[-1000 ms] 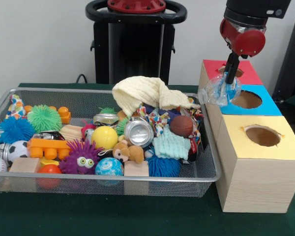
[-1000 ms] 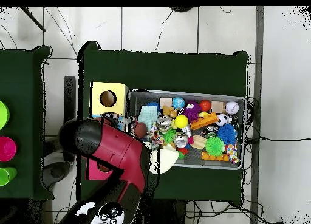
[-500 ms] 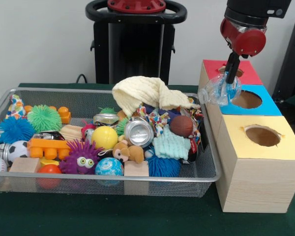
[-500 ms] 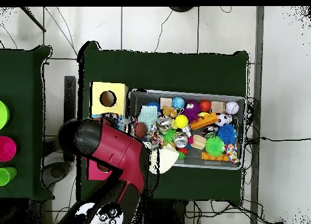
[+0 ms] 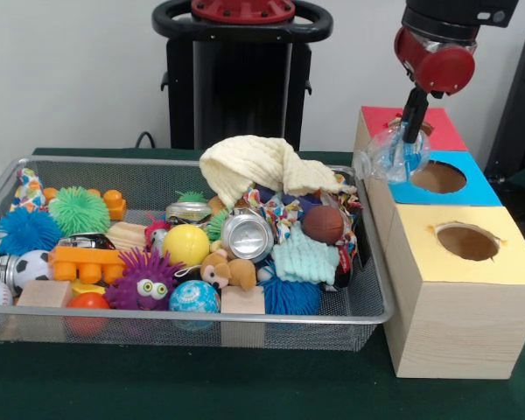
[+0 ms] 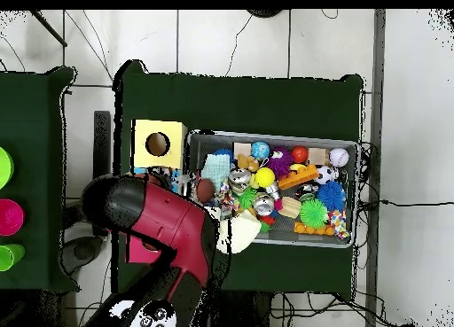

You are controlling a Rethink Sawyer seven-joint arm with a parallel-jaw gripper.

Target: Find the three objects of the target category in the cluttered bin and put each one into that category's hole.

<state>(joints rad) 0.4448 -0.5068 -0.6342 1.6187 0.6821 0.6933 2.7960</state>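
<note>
A crumpled clear plastic bottle (image 5: 387, 157) with a blue label hangs at the left edge of the blue-topped box (image 5: 472, 189), beside its hole (image 5: 439, 178). My gripper (image 5: 409, 131) is shut on the bottle from above. The red-topped box (image 5: 446, 131) lies just behind it and the yellow-topped box (image 5: 499, 262) with its own hole (image 5: 466, 241) in front. A crushed silver can (image 5: 246, 236) lies mid-bin in front of a cream cloth (image 5: 262, 166). In the overhead view my arm (image 6: 155, 219) covers the gripper, the bottle and parts of two boxes; only the yellow box (image 6: 158, 144) shows whole.
The wire mesh bin (image 5: 201, 319) holds several toys: spiky balls, a yellow ball (image 5: 185, 244), a brown ball (image 5: 323, 224), orange blocks (image 5: 86, 262), wooden blocks, a small plush. The bin's right wall stands close against the boxes. Green cloth (image 5: 201, 385) covers the table.
My gripper has risen a little and shifted slightly right with the bottle still in it. Nothing in the bin has moved.
</note>
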